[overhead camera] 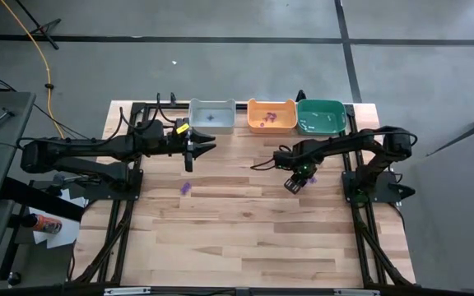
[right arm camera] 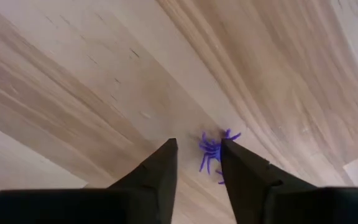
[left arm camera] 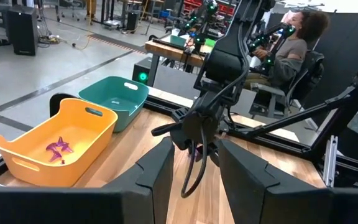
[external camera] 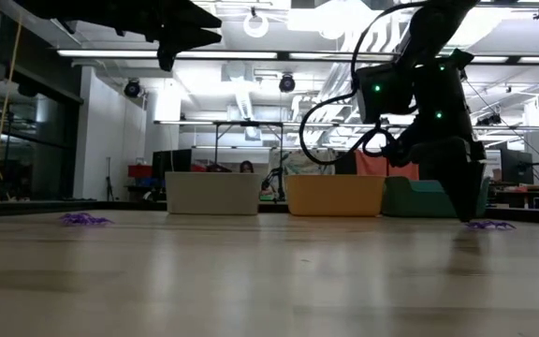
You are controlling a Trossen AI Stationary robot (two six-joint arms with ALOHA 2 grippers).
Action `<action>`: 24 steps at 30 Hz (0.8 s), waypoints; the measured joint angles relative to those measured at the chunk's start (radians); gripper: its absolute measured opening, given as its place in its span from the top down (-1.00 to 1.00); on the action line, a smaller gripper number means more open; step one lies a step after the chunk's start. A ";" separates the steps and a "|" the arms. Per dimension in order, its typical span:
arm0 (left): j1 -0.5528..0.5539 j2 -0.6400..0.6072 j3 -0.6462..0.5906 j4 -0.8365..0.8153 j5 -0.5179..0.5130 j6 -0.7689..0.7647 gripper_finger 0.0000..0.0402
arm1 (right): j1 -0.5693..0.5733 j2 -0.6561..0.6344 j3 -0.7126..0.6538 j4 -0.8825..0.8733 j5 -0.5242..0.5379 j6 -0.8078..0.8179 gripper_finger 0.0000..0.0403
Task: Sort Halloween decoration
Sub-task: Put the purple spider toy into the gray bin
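Right gripper (right arm camera: 197,149) low over table (overhead camera: 245,238), fingers (right arm camera: 157,171) apart, purple spider (right arm camera: 213,152) lying on table between tips. Second purple spider (overhead camera: 186,188) on table, well apart. More purple trinkets in orange bin (overhead camera: 271,115). Left gripper (overhead camera: 202,149) raised near grey bin (overhead camera: 212,116), fingers apart, empty.

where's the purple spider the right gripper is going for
The purple spider lies on the table's right side, between the right gripper's open fingertips, in front of the teal bin.
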 joint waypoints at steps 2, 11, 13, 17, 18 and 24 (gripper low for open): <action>0.000 0.000 0.000 0.000 0.000 0.000 0.43 | 0.000 0.000 -0.005 0.002 -0.001 0.000 0.55; 0.000 0.000 0.000 0.000 0.000 0.001 0.43 | 0.007 -0.006 -0.080 0.030 -0.033 -0.005 0.97; 0.000 0.000 0.000 0.000 -0.005 0.001 0.43 | 0.011 -0.006 -0.061 0.026 -0.029 -0.026 0.97; 0.000 0.000 0.000 0.001 -0.013 0.001 0.43 | 0.019 -0.041 0.011 0.053 0.001 -0.066 0.99; 0.000 0.000 0.000 0.002 -0.014 0.001 0.43 | 0.018 -0.054 0.034 0.073 0.006 -0.079 1.00; 0.000 0.000 0.000 0.003 -0.014 0.000 0.43 | -0.001 -0.127 0.157 0.314 0.013 -0.224 1.00</action>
